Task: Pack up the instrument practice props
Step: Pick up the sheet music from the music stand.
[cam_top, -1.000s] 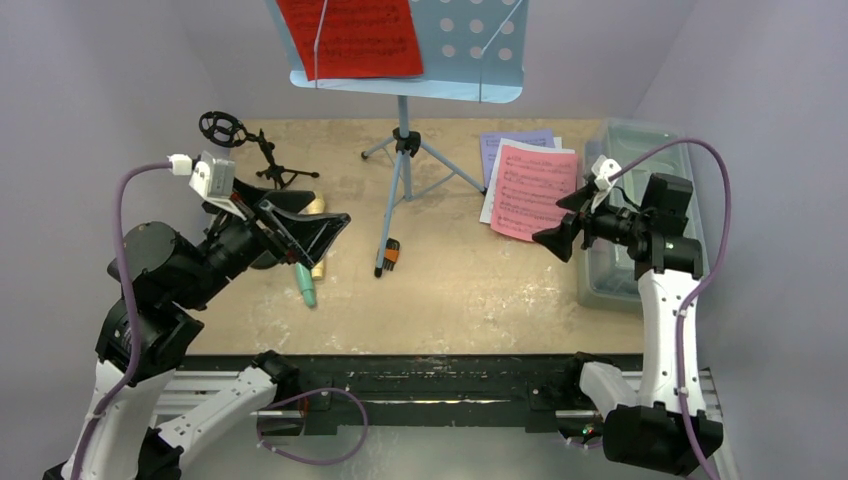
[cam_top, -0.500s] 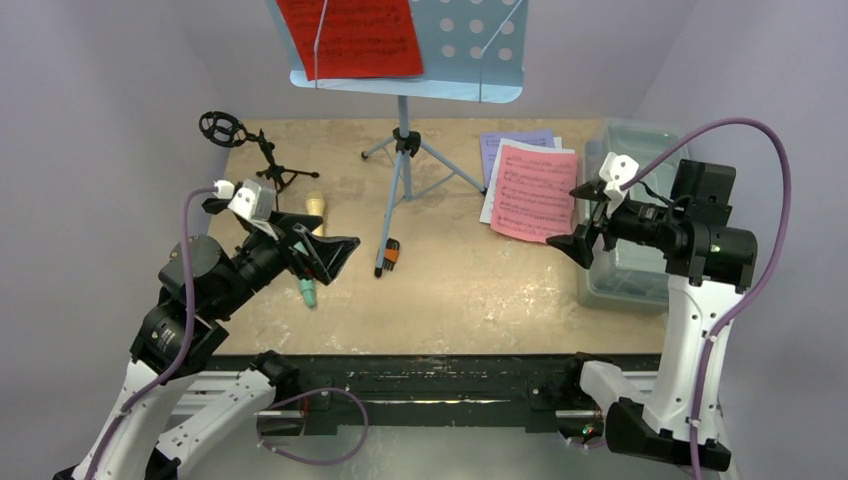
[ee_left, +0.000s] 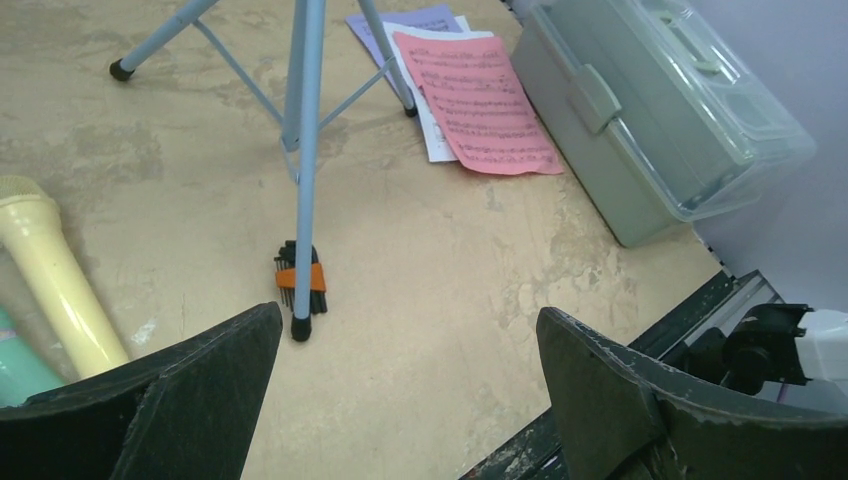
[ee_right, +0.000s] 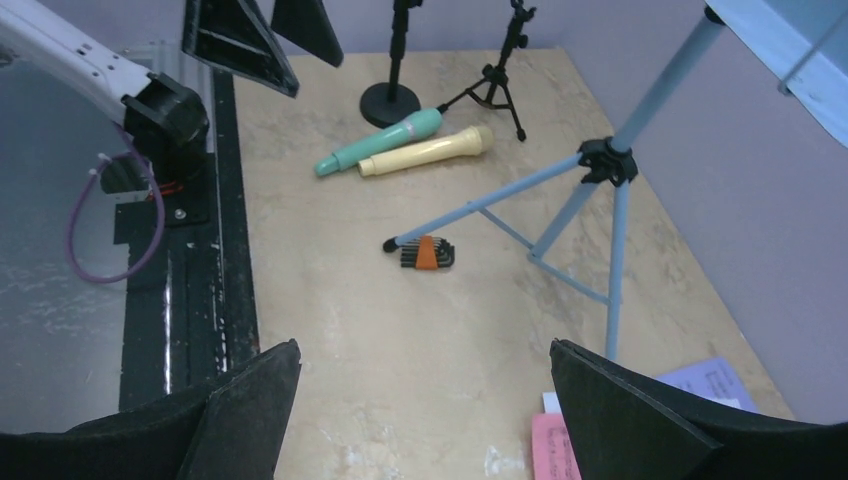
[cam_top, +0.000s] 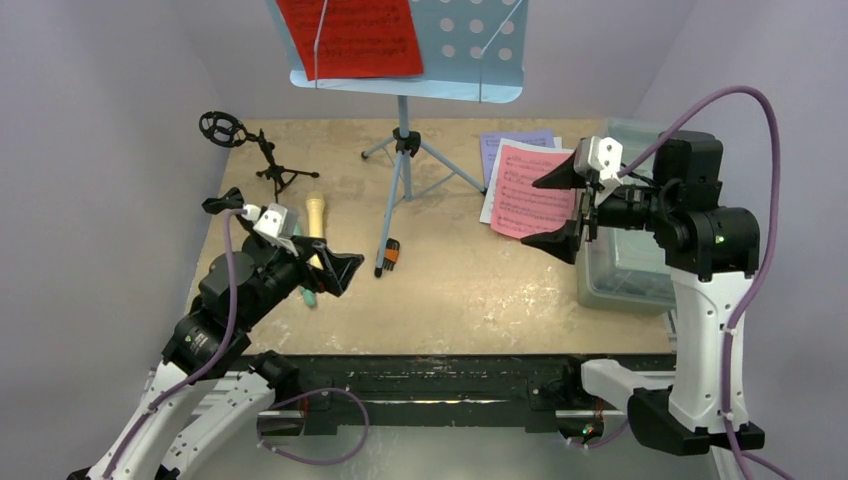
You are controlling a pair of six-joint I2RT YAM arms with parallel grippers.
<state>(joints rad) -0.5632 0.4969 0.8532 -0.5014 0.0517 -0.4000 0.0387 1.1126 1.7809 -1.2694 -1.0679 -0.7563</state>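
Observation:
The light-blue tripod stands at the back middle, its perforated tray carrying a red page. A pink page lies over a purple page on the right. The yellow microphone and the mint-green microphone lie side by side on the left, near a small black microphone tripod. My left gripper hangs open over the mint microphone's near end, holding nothing. My right gripper stands open and empty above the pink page's right edge.
A translucent grey tub with its lid shut sits along the right edge, under my right arm. A black hex-key set with an orange holder lies against a tripod foot. A black round-based stand stands to the left of the microphones.
My left arm has come down, uncovering the yellow microphone. My right arm has risen and turned its gripper, now over the pink page. Both stayed open.

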